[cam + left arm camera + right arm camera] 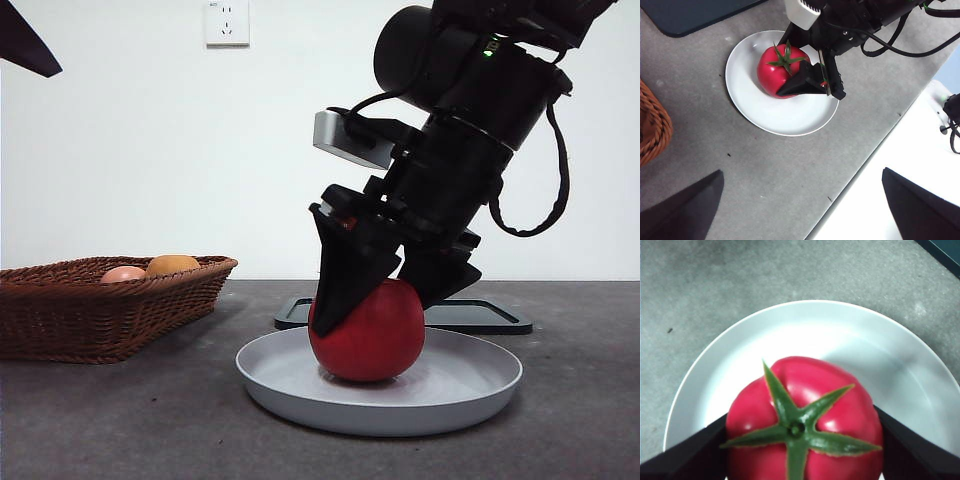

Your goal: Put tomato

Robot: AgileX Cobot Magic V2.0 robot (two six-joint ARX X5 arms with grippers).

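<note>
The tomato [370,338], glossy red with a green calyx, rests on a white round plate [470,385] in the middle of the table. My right gripper [378,312] comes down from above, and its two black jaws press against the tomato's sides. The right wrist view shows the tomato [800,405] between the jaws, over the plate [840,335]. The left wrist view shows the tomato [772,75], the plate [780,117] and the right gripper [810,82] from above. My left gripper [800,210] is open, empty and held high, away from the plate.
A brown wicker basket [100,310] stands at the left with an orange fruit [172,264] and a pale pinkish fruit [122,274] in it. A dark flat tray [480,315] lies behind the plate. The table's edge [865,165] runs close to the plate.
</note>
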